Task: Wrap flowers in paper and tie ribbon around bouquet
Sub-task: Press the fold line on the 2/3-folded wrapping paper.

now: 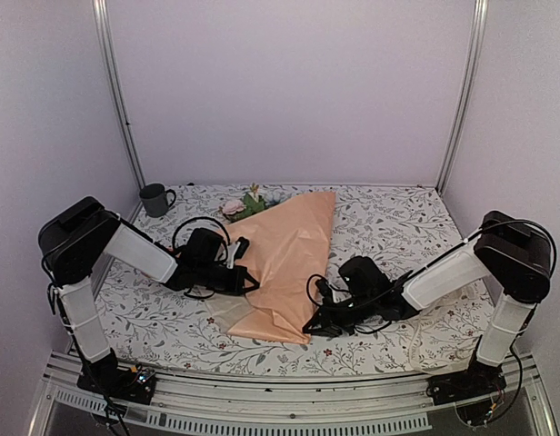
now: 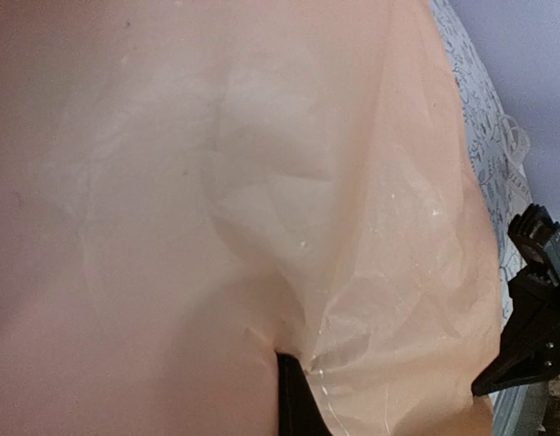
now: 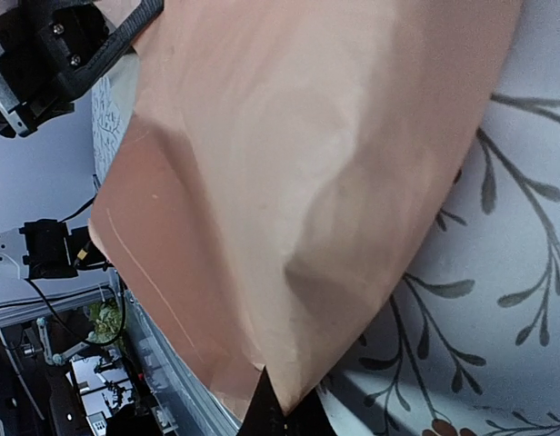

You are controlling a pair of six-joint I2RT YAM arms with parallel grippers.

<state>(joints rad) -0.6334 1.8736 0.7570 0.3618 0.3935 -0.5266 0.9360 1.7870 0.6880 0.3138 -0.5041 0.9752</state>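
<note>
The peach-orange paper (image 1: 289,259) lies folded down the middle of the table, over the flowers (image 1: 246,205). Only pink, yellow and pale blooms stick out at its far end. My left gripper (image 1: 250,278) is shut on the paper's left edge. In the left wrist view the sheet (image 2: 225,182) fills the frame, pinched at the left gripper (image 2: 285,360). My right gripper (image 1: 311,325) is shut on the paper's near corner, and the right wrist view shows that corner (image 3: 298,227) clamped in the right gripper (image 3: 282,400). A cream-white strip, apparently the ribbon (image 1: 415,351), lies near the right arm.
A dark grey mug (image 1: 155,199) stands at the far left corner. The leaf-patterned tablecloth (image 1: 398,227) covers the table. Walls and metal posts close in the back and sides. The table's front rail (image 1: 262,400) runs along the near edge, by both arm bases.
</note>
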